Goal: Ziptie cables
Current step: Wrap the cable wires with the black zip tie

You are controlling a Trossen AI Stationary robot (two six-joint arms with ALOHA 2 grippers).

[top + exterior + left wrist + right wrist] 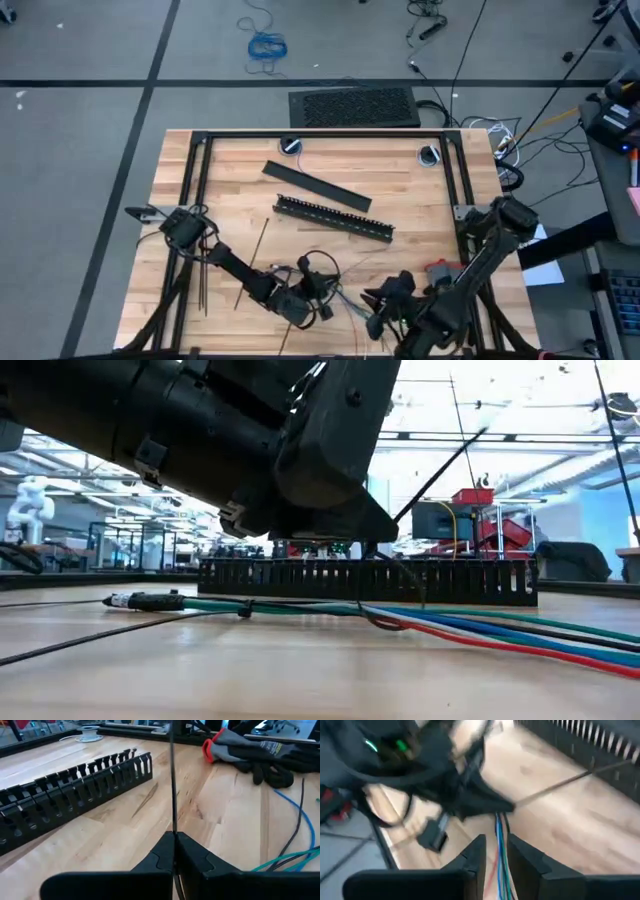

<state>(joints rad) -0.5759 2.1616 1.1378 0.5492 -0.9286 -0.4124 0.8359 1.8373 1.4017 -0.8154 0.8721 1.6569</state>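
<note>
Left pincer (pixel 174 851) closed on an upright ziptie (pixel 172 780), right pincer (pixel 496 851) slightly open around the cables (pixel 501 865), seemingly not clamped, slotted bar (pixel 65 795) beyond both on the worktop (pixel 220 805)

Evenly bright from ceiling lamps, glaring white behind the slotted bar (pixel 365 582). Soft shadows only. Right wrist view badly motion-blurred; low foreground unfocused.

The right wrist view is smeared by motion: beyond the right tool (pixel 496 854) the left arm is only a dark blur, and the thin blue and green cables (pixel 500 851) run off the edge. In the low view, a dark arm housing (pixel 220 430) hangs above the black slotted plastic bar's (pixel 420 580) left half.
</note>
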